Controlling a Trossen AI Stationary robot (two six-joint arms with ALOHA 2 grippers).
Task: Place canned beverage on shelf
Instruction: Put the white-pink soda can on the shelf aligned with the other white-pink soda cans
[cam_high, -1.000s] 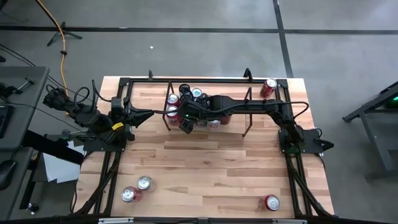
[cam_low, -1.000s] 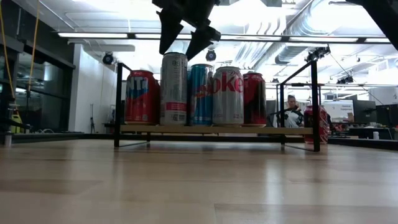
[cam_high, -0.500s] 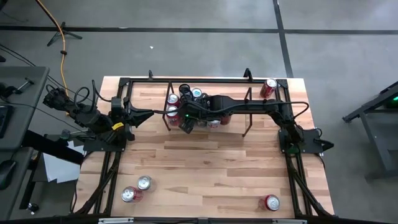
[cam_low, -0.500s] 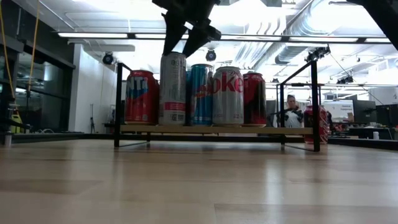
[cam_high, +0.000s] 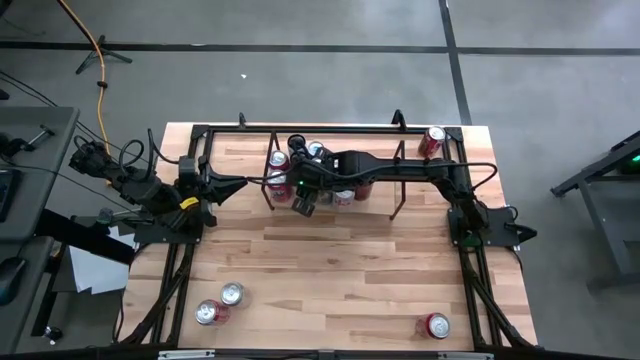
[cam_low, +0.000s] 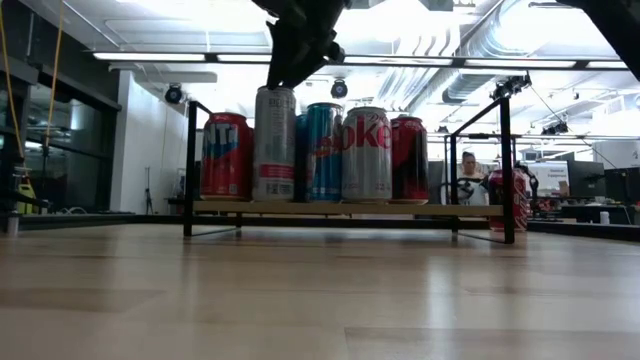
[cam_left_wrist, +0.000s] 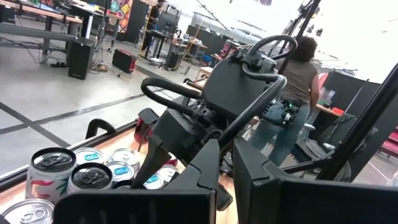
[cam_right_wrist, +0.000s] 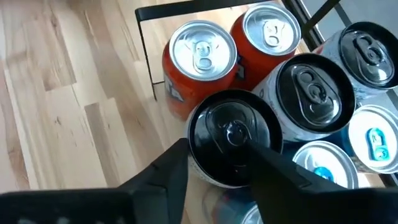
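Right gripper (cam_low: 298, 45) above the black rod shelf (cam_low: 350, 208)
Jaws nearly together, gripping nothing, tall silver can (cam_low: 274, 145) directly beneath; left gripper (cam_high: 238, 181) clenched.

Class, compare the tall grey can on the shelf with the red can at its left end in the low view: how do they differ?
The grey can stands taller than the red can. The grey can is silver-grey with small print; the red can is red with large white lettering. The right end effector hangs just over the grey can; nothing is above the red can. Both stand upright on the shelf.

Grey can (cam_low: 274, 143) upright on the shelf (cam_low: 480, 211), apparently ungripped.
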